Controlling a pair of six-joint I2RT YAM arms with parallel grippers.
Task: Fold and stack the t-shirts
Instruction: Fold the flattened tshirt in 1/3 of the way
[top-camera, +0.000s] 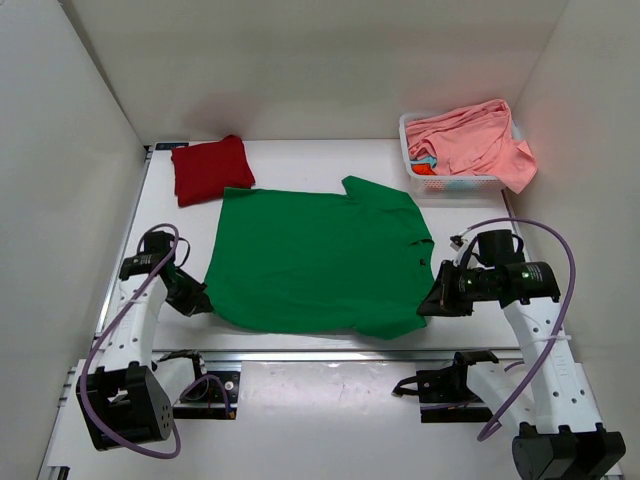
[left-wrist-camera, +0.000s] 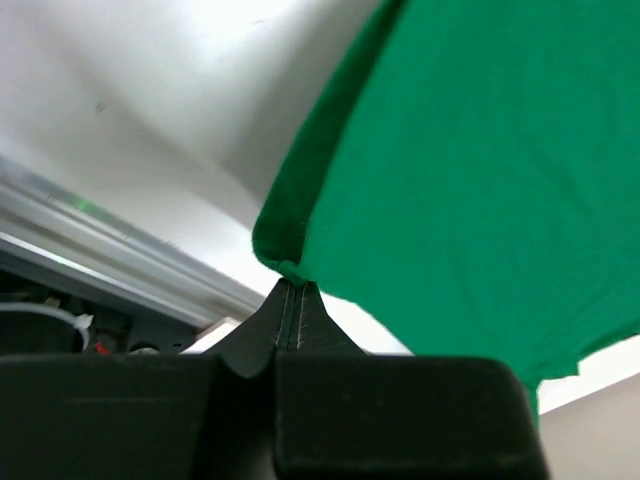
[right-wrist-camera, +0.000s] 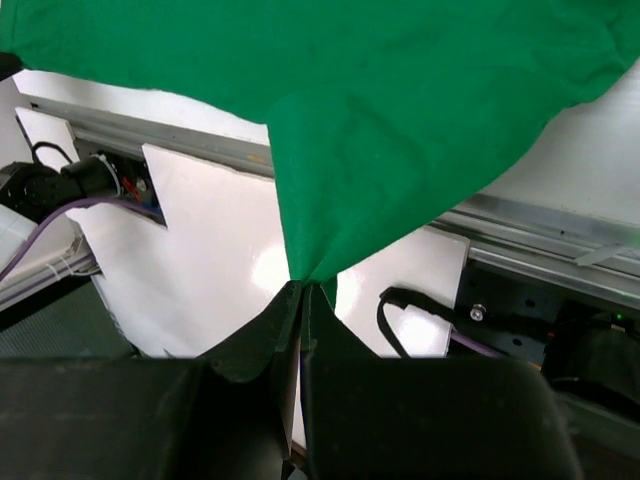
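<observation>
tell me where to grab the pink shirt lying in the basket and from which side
Take the pink t-shirt by the flap spilling over the basket's right rim, coming down from above on that side. There the cloth hangs free of the lattice, so fingers can probably close on it without catching plastic. The right gripper must first release the green t-shirt.

Robot lab bench, a closed test cell. White table (top-camera: 320, 160) boxed in by plain white panels (top-camera: 60, 180) on three sides. Left arm (top-camera: 135, 320) and right arm (top-camera: 545, 330) bolted at the near edge, purple cables (top-camera: 572, 290) looping loose. Bare aluminium rail (top-camera: 330, 355) along the table front. Wrist views show more rail (right-wrist-camera: 560, 230), a screw, black connectors and exposed wiring. Only domestic items are a green shirt (top-camera: 320, 260) spread flat, a folded red shirt (top-camera: 210, 168), and a white basket (top-camera: 465, 183) with a pink shirt (top-camera: 470, 135) and some orange and blue cloth.
</observation>
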